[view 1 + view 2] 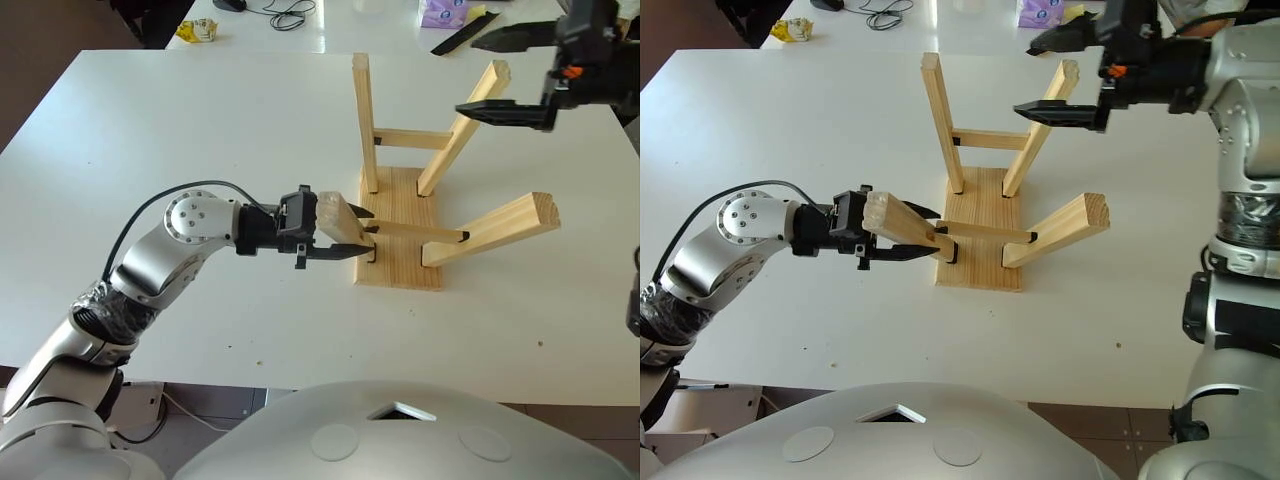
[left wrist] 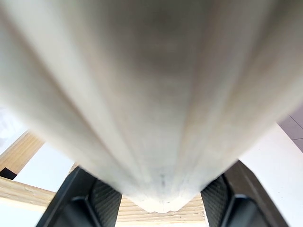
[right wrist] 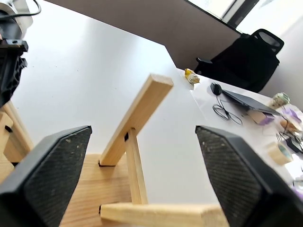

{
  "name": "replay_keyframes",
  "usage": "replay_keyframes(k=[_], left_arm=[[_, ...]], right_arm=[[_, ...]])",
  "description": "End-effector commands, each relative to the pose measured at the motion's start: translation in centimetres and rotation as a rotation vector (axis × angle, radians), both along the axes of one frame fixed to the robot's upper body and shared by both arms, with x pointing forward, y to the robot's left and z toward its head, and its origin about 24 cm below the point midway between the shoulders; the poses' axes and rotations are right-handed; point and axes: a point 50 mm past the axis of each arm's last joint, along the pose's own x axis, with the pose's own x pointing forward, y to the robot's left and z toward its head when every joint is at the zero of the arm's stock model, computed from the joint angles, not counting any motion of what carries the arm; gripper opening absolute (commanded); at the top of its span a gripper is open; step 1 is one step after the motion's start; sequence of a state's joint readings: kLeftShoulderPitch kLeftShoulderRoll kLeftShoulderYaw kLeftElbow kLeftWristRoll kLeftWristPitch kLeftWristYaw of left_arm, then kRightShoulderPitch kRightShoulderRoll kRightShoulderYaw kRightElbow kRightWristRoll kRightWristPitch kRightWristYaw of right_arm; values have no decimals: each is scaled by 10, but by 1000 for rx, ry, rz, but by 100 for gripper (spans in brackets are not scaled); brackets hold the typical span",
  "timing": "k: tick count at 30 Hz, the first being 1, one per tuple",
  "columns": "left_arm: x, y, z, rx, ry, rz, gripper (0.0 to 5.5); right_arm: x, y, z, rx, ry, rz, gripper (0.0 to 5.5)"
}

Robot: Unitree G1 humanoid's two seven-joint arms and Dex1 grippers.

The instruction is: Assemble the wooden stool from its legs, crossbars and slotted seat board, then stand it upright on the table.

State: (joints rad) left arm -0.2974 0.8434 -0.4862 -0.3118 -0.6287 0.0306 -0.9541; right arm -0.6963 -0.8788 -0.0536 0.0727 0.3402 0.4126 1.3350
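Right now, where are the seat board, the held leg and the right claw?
seat board (image 1: 400,272), left eye view, bare near edge.
held leg (image 1: 336,216), left eye view, near its free end.
right claw (image 1: 465,75), left eye view, midway between fingertips.

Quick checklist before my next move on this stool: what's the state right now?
1. Left gripper shut on near-left leg: ok.
2. Right gripper open, holding nothing, above far-right leg: ok.
3. Far crossbar and near crossbar each bridge a leg pair: ok.
4. Legs fully seated in seat board slots: cannot tell.
5. Stool standing upright: not ok, seat board lies flat on table, legs up.
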Motion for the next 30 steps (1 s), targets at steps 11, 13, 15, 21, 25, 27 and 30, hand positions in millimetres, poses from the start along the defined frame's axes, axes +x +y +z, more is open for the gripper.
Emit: replay_keyframes(k=[11,13,15,21,25,27,30], left_arm=[[-60,86,-54,531,414,50,205],[-63,89,-50,519,431,59,205],[-65,89,-48,506,440,70,205],[-62,86,-50,460,446,120,205],[-58,84,-49,418,470,159,205],[-56,84,-49,411,479,166,205],[-55,84,-50,405,485,174,205]], right_arm=[[-36,-76,-24,27,121,-231,405],[-47,-79,-41,-14,166,-238,405],[-60,-80,-59,-43,217,-245,405],[-86,-58,-97,-108,311,-176,405],[-93,-43,-108,-126,336,-139,405],[-97,-38,-114,-144,353,-114,405],[-99,-29,-118,-156,350,-76,405]])
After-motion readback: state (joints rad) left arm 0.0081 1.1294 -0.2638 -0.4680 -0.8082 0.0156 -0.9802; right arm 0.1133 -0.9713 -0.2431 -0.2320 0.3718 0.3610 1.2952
